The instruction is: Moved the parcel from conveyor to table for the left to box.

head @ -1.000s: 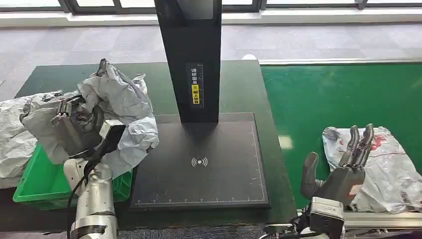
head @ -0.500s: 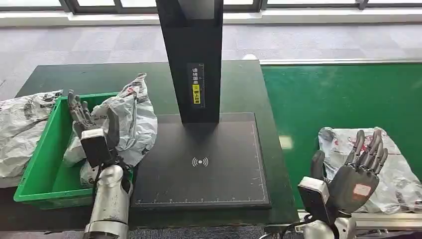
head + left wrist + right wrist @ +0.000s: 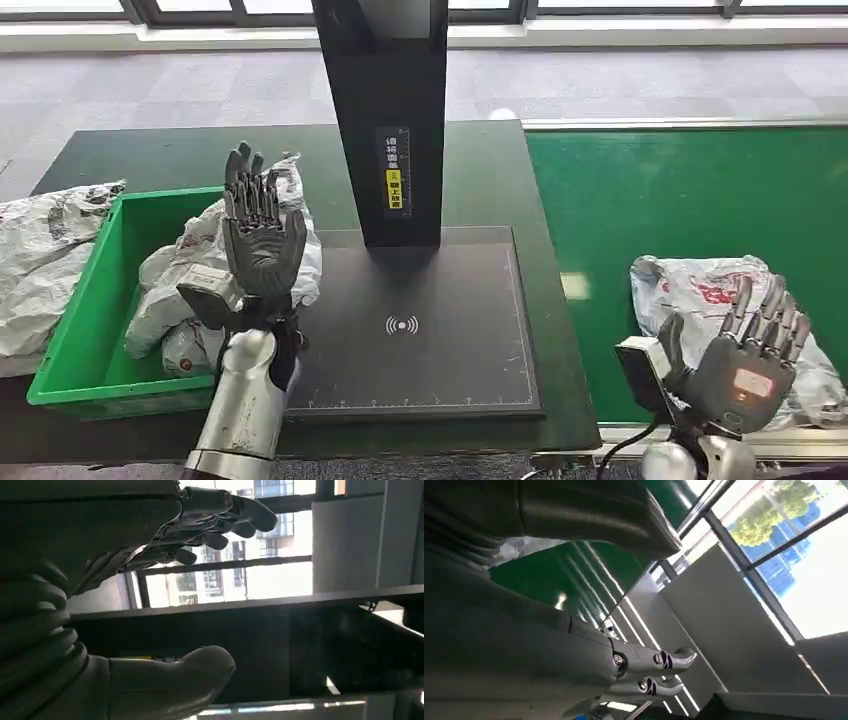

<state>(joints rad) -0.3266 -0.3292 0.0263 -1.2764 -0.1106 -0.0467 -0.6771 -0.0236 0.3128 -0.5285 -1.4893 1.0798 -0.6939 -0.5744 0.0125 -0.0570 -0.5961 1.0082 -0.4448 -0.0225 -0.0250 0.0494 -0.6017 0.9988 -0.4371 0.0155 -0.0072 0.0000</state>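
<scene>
Ahead, seen from the robot's head, a dark worktop (image 3: 480,170) carries a flat black scanning pad (image 3: 420,330) with a tall black post (image 3: 385,110) rising from its far edge. To the right runs a green conveyor (image 3: 690,200). On it, near the front edge, lies the parcel (image 3: 700,290): a crumpled grey-white plastic mailing bag with red print.

At the left of the worktop sits a green box (image 3: 75,350). Another crumpled bag (image 3: 180,290) lies inside it, bunched against the side nearest the pad. More grey bags (image 3: 40,260) are heaped just outside the box, further left.

The left hand (image 3: 262,235) is raised above the box's inner edge, palm toward the camera, fingers (image 3: 248,185) straight and spread, holding nothing. The left wrist camera shows the same empty hand (image 3: 150,595) with thumb and fingers well apart.

The right hand (image 3: 745,360) hovers at the near edge of the parcel, held upright, fingers (image 3: 765,310) spread wide and empty. It does not appear to touch the bag.

The parcel looks light, soft and floppy, with a slick plastic skin. It would likely sag and slide in a loose hold. A firm hold around a bunched fold near its middle seems safest.
</scene>
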